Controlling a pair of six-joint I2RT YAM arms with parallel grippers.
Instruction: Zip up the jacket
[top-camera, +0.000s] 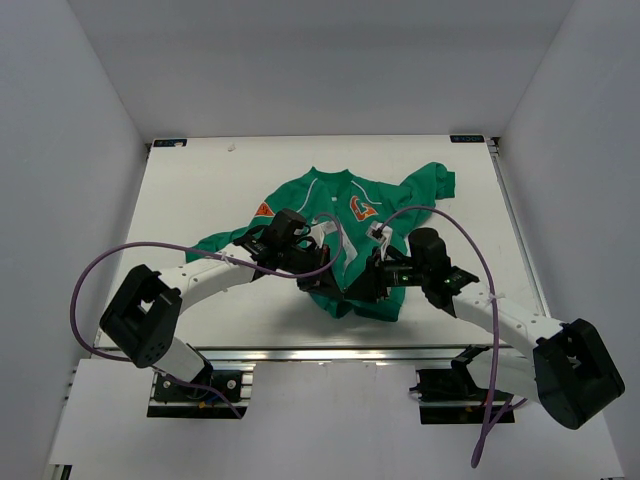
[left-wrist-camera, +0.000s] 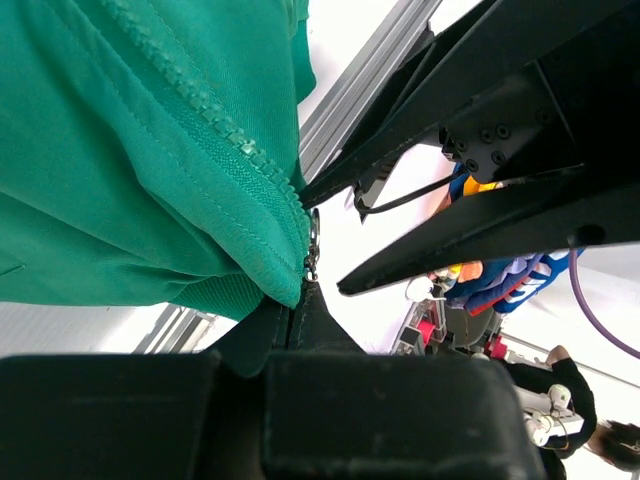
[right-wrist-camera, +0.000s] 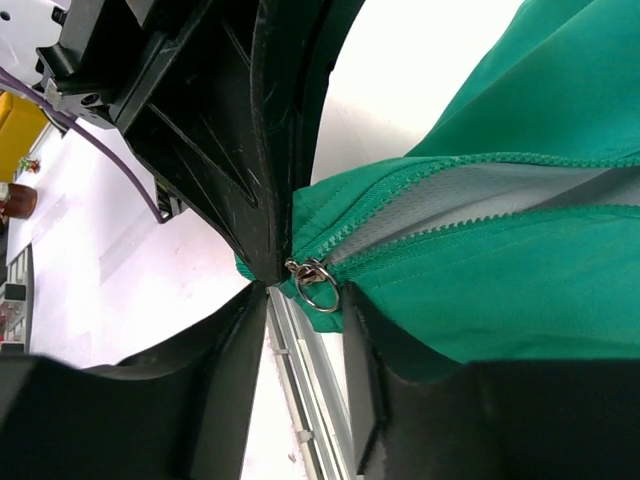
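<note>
On the white table (top-camera: 200, 180) lies the small green track jacket (top-camera: 330, 195), hem toward the arms. The left gripper (left-wrist-camera: 291, 318) fingers clamp the hem. The right gripper (right-wrist-camera: 305, 335) fingers stand narrowly apart around the silver ring pull (right-wrist-camera: 320, 290). Best pinch the ring, hold the hem taut, draw collarward.

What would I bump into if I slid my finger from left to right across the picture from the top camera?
Left arm's big black joint → orange sleeve patch → orange chest logo → bunched-up green sleeve → right arm's big black joint.
</note>
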